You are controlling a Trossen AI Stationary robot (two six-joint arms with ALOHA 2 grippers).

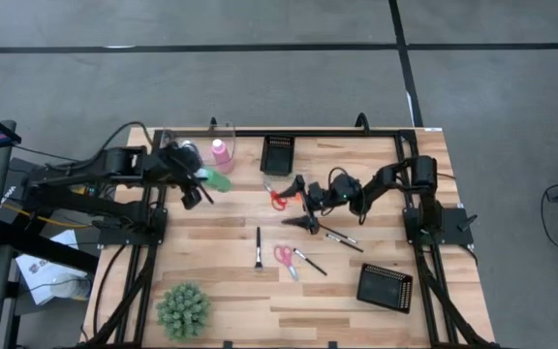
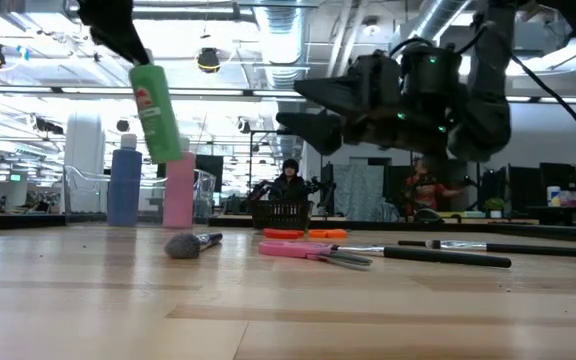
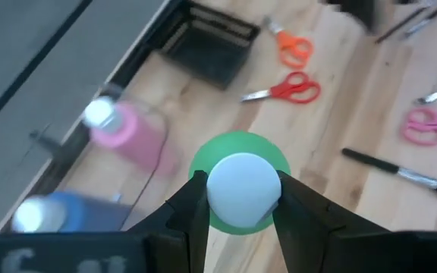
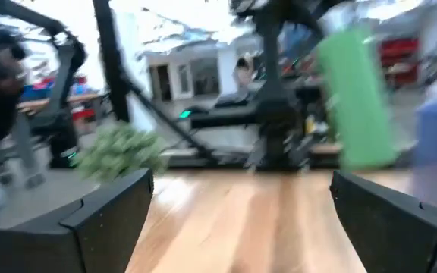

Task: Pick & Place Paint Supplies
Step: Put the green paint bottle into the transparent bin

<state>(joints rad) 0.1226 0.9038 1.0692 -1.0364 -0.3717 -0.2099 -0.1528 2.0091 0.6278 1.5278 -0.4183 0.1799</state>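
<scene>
My left gripper (image 1: 201,184) is shut on the green bottle (image 1: 220,181), which the low view shows in the air as a tilted green bottle (image 2: 156,112). The pink bottle (image 1: 220,151) and the blue bottle (image 2: 125,187) stand upright on their bases near the far left edge. Orange and red scissors (image 1: 277,198), pink scissors (image 1: 285,256) and dark-handled brushes (image 1: 258,247) lie flat mid-table. My right gripper (image 1: 298,204) hovers open above the table, next to the orange and red scissors, its fingers (image 4: 112,212) wide apart and touching nothing. My left gripper pinches the green bottle's white cap (image 3: 241,189) between its two fingers (image 3: 192,208), one on each side of the cap. It comes from above. The bottle hangs below the fingers, lifted clear of the table and tilted, its bottom end (image 2: 164,150) lowest.
A black mesh tray (image 1: 277,153) sits at the far edge and another black mesh tray (image 1: 386,287) near the right front. A spiky green plant (image 1: 183,310) stands at the near left corner. More brushes (image 1: 342,237) lie beneath the right arm. People show in the room behind.
</scene>
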